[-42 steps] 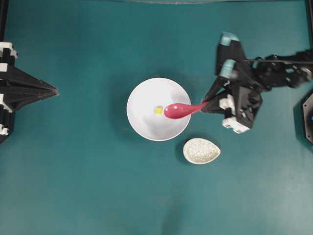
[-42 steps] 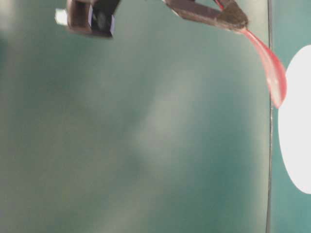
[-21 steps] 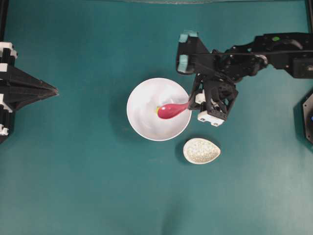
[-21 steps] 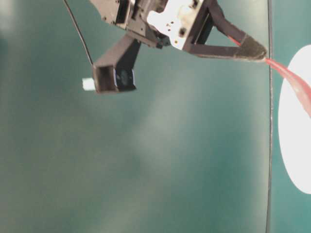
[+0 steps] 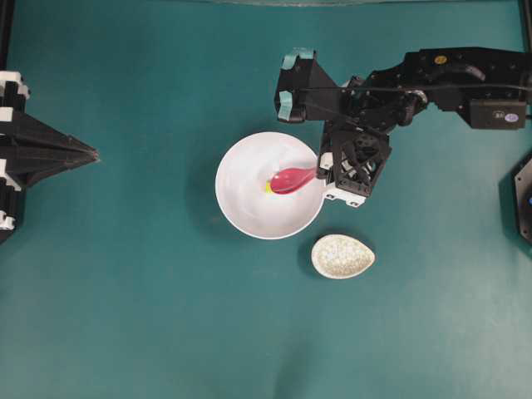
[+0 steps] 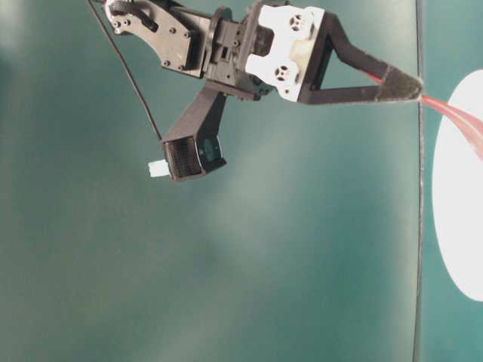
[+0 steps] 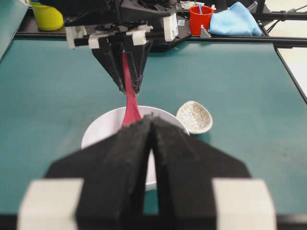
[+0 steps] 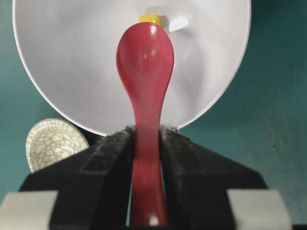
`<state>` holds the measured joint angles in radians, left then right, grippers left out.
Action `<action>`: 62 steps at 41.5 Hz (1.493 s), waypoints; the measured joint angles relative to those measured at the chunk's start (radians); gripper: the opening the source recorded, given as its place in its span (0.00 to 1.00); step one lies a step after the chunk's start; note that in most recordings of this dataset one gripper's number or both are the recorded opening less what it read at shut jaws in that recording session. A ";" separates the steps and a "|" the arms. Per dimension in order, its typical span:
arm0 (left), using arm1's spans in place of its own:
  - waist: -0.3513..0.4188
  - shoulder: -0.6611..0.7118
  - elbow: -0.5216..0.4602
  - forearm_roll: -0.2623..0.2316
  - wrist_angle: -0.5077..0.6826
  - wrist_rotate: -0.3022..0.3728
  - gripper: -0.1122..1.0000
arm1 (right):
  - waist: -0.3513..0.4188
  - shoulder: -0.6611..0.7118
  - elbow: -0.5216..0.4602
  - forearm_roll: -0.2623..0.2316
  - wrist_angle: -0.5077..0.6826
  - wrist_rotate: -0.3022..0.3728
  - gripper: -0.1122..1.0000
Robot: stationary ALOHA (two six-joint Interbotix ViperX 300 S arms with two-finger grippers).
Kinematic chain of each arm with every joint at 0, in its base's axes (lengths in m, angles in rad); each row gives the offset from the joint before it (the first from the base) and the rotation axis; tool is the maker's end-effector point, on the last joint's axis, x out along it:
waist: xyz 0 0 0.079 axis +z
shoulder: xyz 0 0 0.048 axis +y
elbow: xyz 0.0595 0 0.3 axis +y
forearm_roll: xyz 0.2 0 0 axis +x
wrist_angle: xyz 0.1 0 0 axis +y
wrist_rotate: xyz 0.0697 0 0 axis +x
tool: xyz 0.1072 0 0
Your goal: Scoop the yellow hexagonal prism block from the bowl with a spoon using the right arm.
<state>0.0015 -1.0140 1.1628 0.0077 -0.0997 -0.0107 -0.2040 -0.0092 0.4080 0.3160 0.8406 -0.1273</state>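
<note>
The white bowl [image 5: 241,204] sits mid-table with the yellow hexagonal prism block [image 5: 268,188] near its centre. My right gripper [image 5: 321,172] hangs over the bowl's right rim, shut on the handle of the pink-red spoon [image 5: 291,179]. The scoop reaches down into the bowl. In the right wrist view the spoon [image 8: 145,57] points at the block [image 8: 149,19], whose near side is hidden behind the scoop's tip. Both fingers [image 8: 115,143] press the handle. My left gripper [image 5: 91,154] rests shut at the far left edge, holding nothing.
A small speckled egg-shaped dish [image 5: 342,256] lies just below and right of the bowl. In the left wrist view a red cup [image 7: 200,18], a blue cloth [image 7: 235,21] and a yellow cup [image 7: 47,17] stand beyond the table's far edge.
My right arm has swung left to the bowl's rim. The spoon has slid further into the bowl, and its tip has reached the yellow block. The left arm has stayed still.
</note>
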 measured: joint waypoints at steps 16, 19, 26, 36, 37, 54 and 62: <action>0.000 0.000 0.000 0.002 0.011 0.005 0.12 | 0.006 0.026 -0.002 -0.002 0.005 0.000 0.31; 0.000 0.000 0.000 0.000 0.015 0.006 0.12 | 0.008 0.032 -0.002 -0.002 0.005 0.002 0.31; 0.000 0.000 0.000 0.002 0.017 0.006 0.12 | 0.008 0.037 -0.002 -0.002 0.003 0.002 0.31; 0.000 -0.002 0.000 0.000 0.018 0.006 0.12 | 0.012 0.055 0.000 -0.002 -0.008 0.002 0.31; 0.000 -0.002 0.000 0.000 0.018 0.005 0.12 | 0.014 0.058 -0.002 -0.002 -0.012 0.000 0.31; 0.000 -0.002 0.000 0.002 0.018 0.006 0.12 | 0.021 0.077 -0.002 -0.005 -0.132 -0.002 0.31; -0.002 -0.002 0.000 0.000 0.017 0.006 0.12 | 0.021 0.077 -0.002 -0.006 -0.187 0.000 0.31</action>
<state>0.0000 -1.0155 1.1628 0.0077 -0.0828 -0.0046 -0.1825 0.0675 0.4065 0.3099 0.6535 -0.1273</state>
